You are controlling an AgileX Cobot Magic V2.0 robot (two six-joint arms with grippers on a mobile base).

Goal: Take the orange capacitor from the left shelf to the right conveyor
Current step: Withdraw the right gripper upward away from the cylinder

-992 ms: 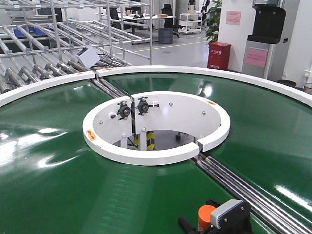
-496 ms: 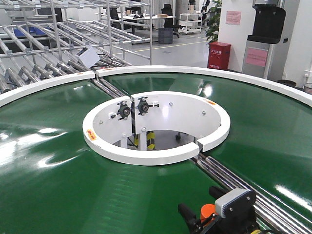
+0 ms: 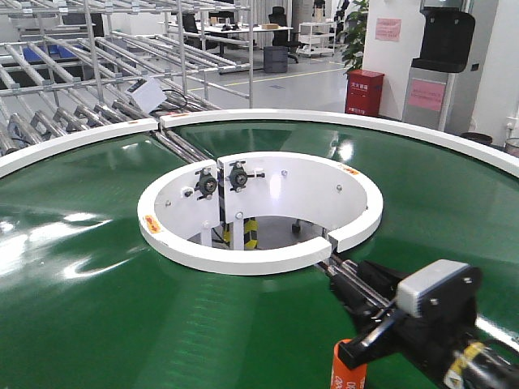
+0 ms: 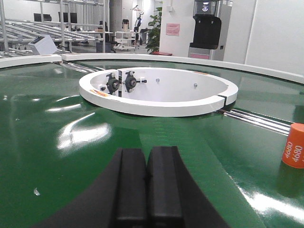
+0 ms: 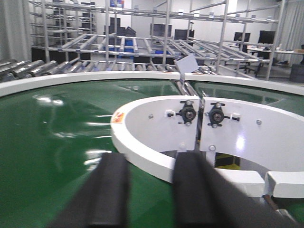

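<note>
Orange capacitor stood upright on the green conveyor beside our right arm.

We saw the capacitor (image 3: pixel 349 368) alone on the conveyor belt (image 3: pixel 97 324), near the steel rollers (image 3: pixel 357 284). The right hand (image 5: pixel 152 190) showed its fingers parted with nothing between them; the left hand (image 4: pixel 146 185) rested pinched together, empty, low over the belt. The right arm hung just beside the capacitor, so we judged that a careless pull-away could have clipped it and tipped it, and the glossy belt might have let it roll toward the rollers.
</note>
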